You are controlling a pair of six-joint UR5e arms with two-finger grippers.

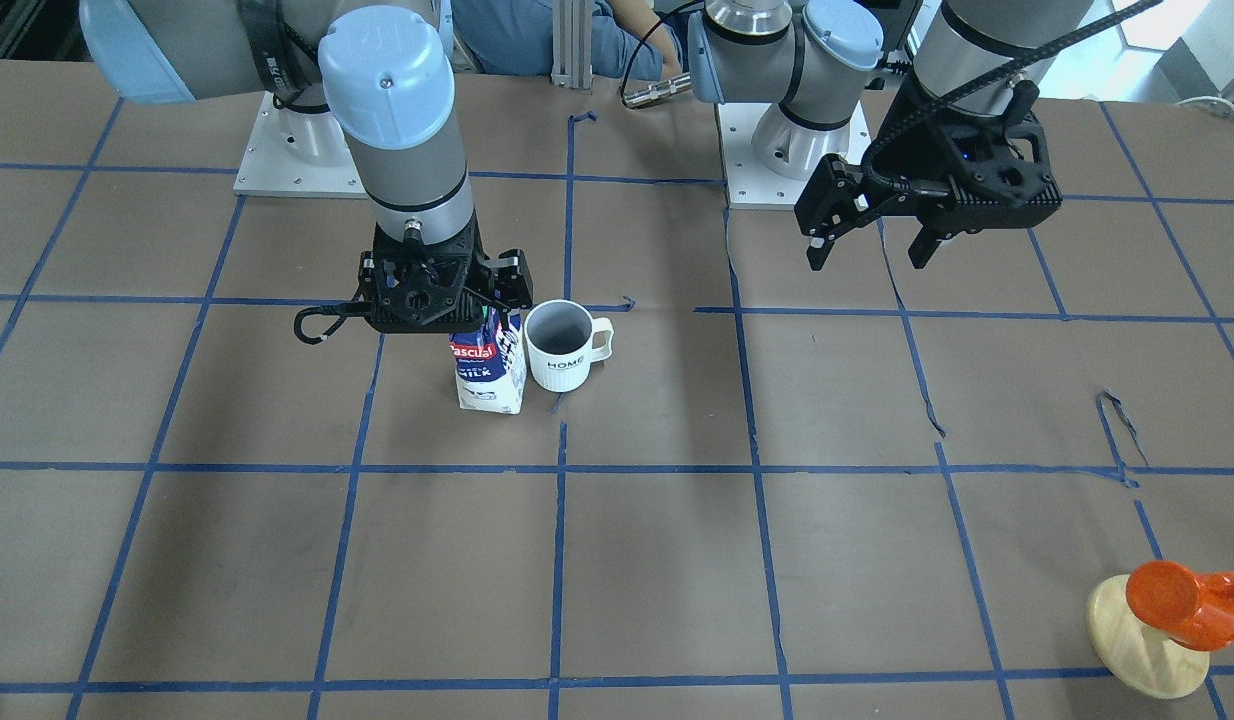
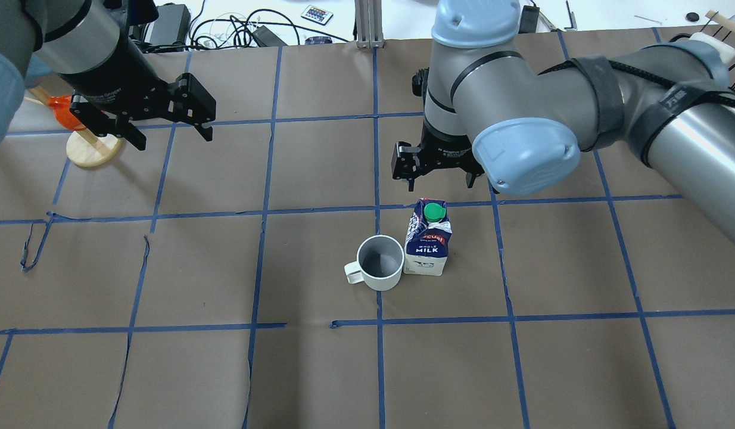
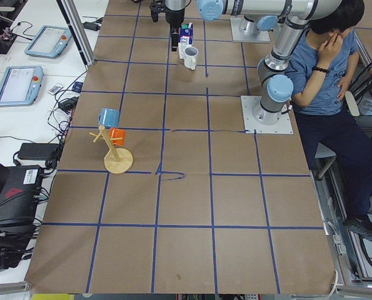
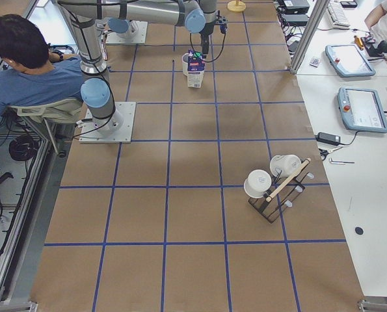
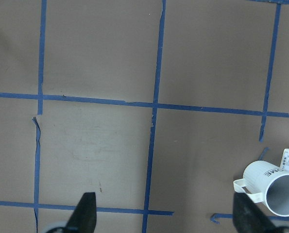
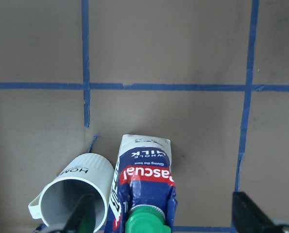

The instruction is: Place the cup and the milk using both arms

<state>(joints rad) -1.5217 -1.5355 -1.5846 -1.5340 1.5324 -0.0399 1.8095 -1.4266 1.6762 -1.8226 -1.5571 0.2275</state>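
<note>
The milk (image 2: 427,241) stands upright on the brown table, a blue and white carton with a green cap. The cup (image 2: 379,262), white and smooth, stands upright next to it, almost touching, with its handle pointing away from the carton. Both also show in the front view, milk (image 1: 489,372) and cup (image 1: 564,345). My right gripper (image 2: 440,189) is open and hovers just above and behind the milk, holding nothing. In the right wrist view the milk (image 6: 145,179) lies between the spread fingertips (image 6: 83,216). My left gripper (image 2: 173,140) is open, empty and raised, far to the left of the cup.
A wooden stand with an orange mug (image 1: 1172,615) sits near the table's edge on my left side; it also shows in the overhead view (image 2: 90,146). A rack with white cups (image 4: 274,185) stands on my right side. A seated person (image 3: 323,69) is beside the arm bases.
</note>
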